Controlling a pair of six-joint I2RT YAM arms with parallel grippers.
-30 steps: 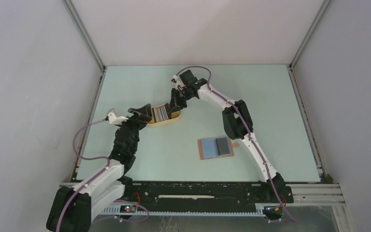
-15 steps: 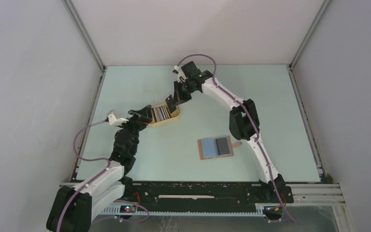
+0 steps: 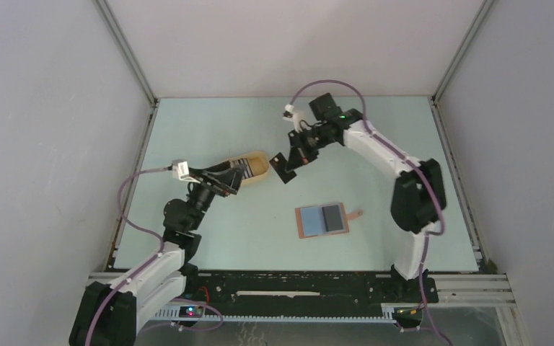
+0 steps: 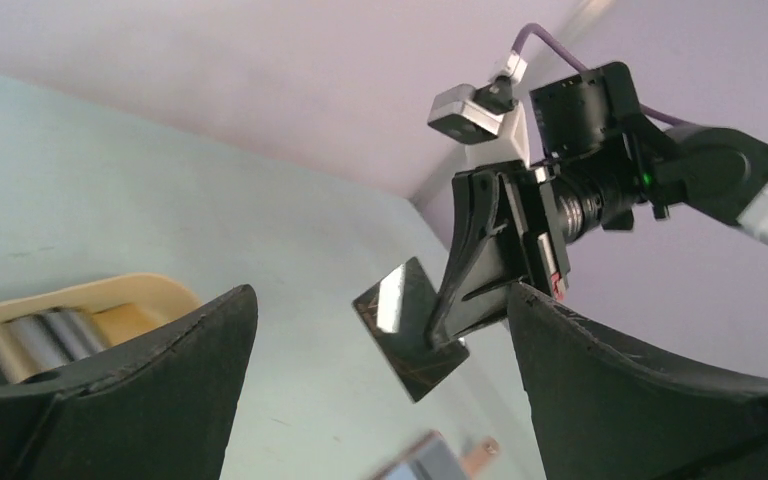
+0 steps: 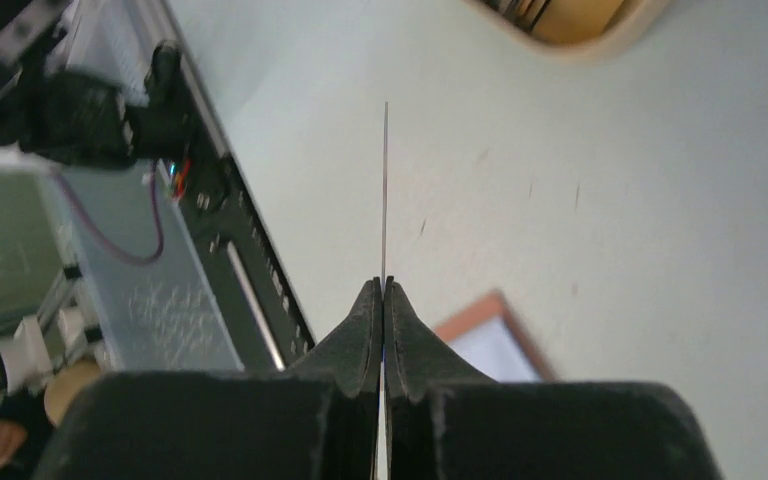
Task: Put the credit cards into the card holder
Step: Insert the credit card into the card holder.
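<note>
- R end effector (image 3: 292, 160) clamped on dark card (image 3: 283, 168), held off bench (image 3: 202, 122), just right of yellow tray (image 3: 265, 168).
- L end effector (image 3: 234, 174) wide open at tray's left end; other cards (image 4: 55, 335) inside.
- Card holder (image 3: 322, 220) lies open, flat, near-right of tray.

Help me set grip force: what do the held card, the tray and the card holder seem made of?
Held card: likely glossy dark plastic; it mirrors light and looks razor-thin edge-on. Tray: matte pale yellow, perhaps plastic or wood. Card holder: reddish-brown leather-like border, blue-grey inside; too small to confirm.
</note>
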